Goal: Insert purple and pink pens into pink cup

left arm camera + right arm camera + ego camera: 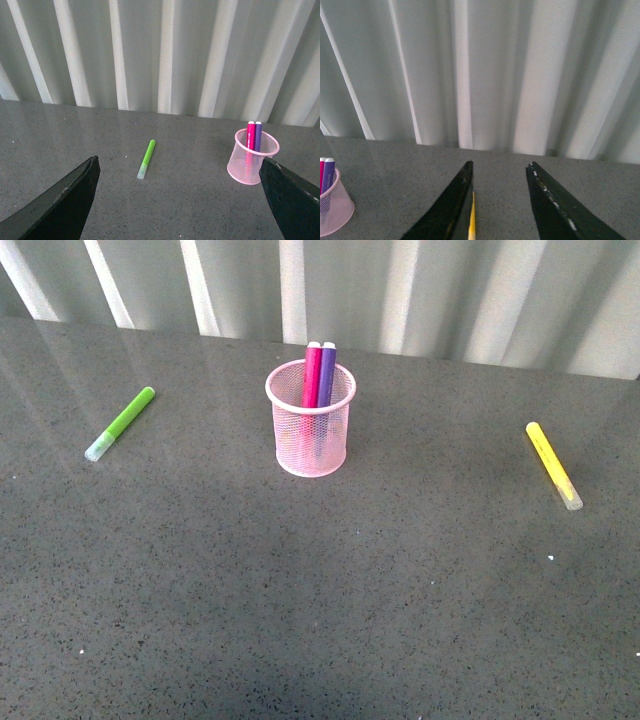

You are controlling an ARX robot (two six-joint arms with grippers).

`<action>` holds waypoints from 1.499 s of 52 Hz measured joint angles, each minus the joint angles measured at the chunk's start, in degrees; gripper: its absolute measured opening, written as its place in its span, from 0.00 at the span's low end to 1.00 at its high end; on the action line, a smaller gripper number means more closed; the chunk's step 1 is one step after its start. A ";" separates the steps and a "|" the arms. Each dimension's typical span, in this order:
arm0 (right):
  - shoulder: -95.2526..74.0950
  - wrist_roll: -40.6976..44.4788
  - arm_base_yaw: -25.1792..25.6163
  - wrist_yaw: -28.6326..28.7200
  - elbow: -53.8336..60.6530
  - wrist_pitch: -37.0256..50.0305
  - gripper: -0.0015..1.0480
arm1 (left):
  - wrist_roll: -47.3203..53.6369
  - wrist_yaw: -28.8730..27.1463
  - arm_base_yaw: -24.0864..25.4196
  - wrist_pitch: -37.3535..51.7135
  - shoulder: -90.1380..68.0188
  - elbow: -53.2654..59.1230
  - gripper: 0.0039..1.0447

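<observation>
The pink mesh cup (311, 430) stands upright at the table's middle back. The pink pen (313, 374) and the purple pen (327, 374) stand side by side inside it, tops above the rim. In the left wrist view the cup (248, 166) with both pens sits just beside one of the fingers (292, 200); the left gripper (180, 172) is open and empty. In the right wrist view the cup (331, 210) shows at the edge; the right gripper (501, 167) is partly open and empty. Neither gripper shows in the front view.
A lime-green marker (121, 423) lies at the left of the table, also in the left wrist view (146, 159). A yellow marker (553, 465) lies at the right; a sliver of it (471, 220) shows beside a right finger. A ribbed white wall stands behind the table.
</observation>
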State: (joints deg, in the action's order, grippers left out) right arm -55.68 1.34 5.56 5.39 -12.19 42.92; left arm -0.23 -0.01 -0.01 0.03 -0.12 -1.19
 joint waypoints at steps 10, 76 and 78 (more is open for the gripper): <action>7.26 -0.57 -4.59 -4.96 4.66 -2.60 0.03 | -0.02 -0.02 0.00 0.00 0.00 0.00 0.94; 39.39 -0.76 -5.40 -5.35 11.04 -26.43 0.03 | 0.00 0.00 0.00 0.00 0.04 0.00 0.94; 39.87 -0.76 -5.40 -5.35 11.04 -26.91 0.03 | -0.02 0.00 0.00 0.00 0.04 0.00 0.94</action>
State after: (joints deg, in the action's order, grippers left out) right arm -15.81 0.58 0.16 0.03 -1.15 16.01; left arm -0.25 -0.01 -0.01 0.03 -0.08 -1.19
